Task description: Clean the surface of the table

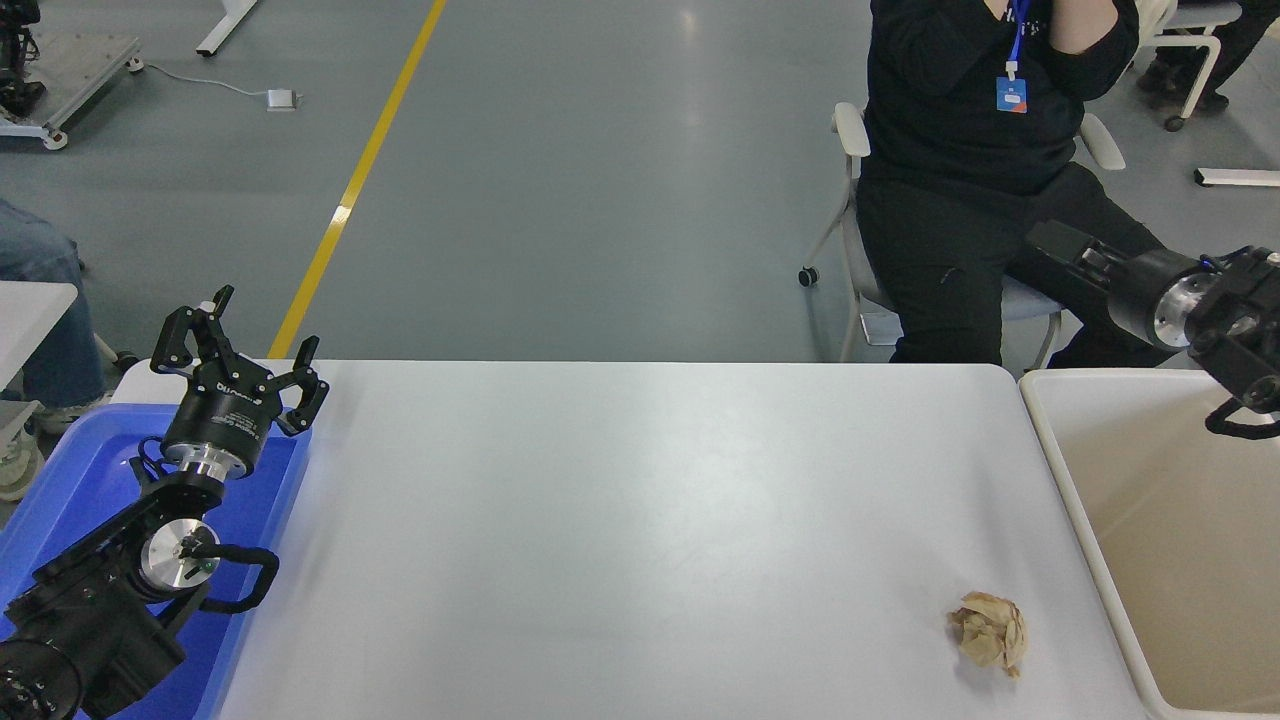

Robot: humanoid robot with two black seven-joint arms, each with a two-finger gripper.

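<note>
We see the crumpled paper ball [988, 632] alone on the white surface [640, 520], near the beige bin [1070, 500]. The right gripper [1050, 243], state unclear, hangs far; reaching may push it off the edge.

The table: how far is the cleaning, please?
Done: most of the table is bare. In hand: nothing; the right gripper is raised near the beige bin, and the left gripper is parked open over the blue tray. Left: one crumpled paper ball near the bin.
</note>
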